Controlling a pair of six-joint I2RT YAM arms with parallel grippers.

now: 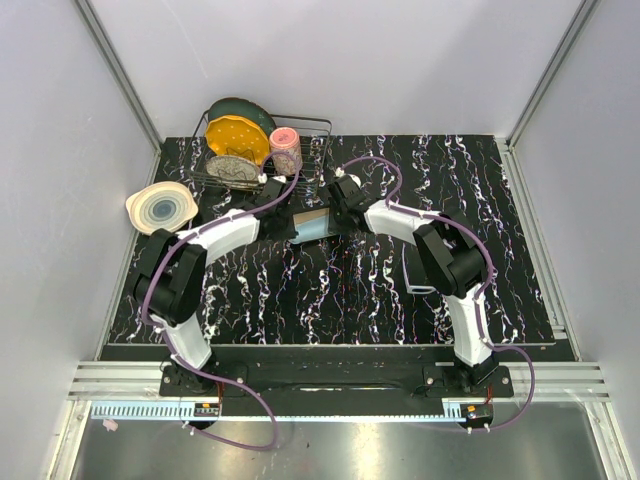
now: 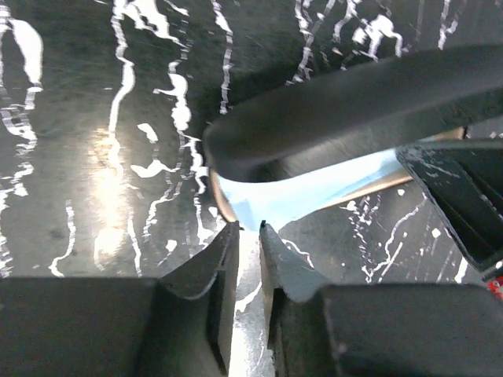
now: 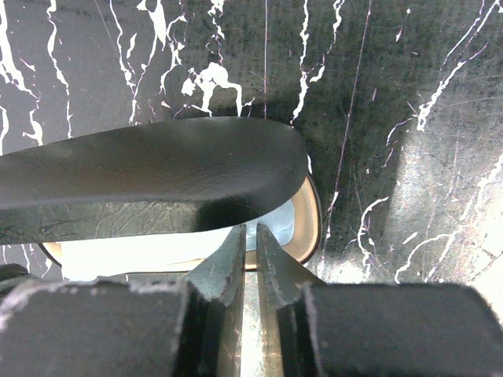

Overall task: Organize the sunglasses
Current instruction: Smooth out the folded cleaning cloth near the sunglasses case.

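Glasses case lid (image 3: pixel 157 169) runs off the left edge in the right wrist view and off the right edge in the left wrist view, covering most of the case interior. Light-blue cloth (image 2: pixel 314 192) shows only as a strip beneath it. Whether the sunglasses lie underneath: cannot tell. Left pincer (image 2: pixel 248 232) and right pincer (image 3: pixel 253 236): what the tips nip, if anything, is unclear. Overhead, the wrists cover both.

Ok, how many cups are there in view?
1: a pink cup standing in the wire dish rack at the far edge, right of the yellow plate. Others may be hidden.
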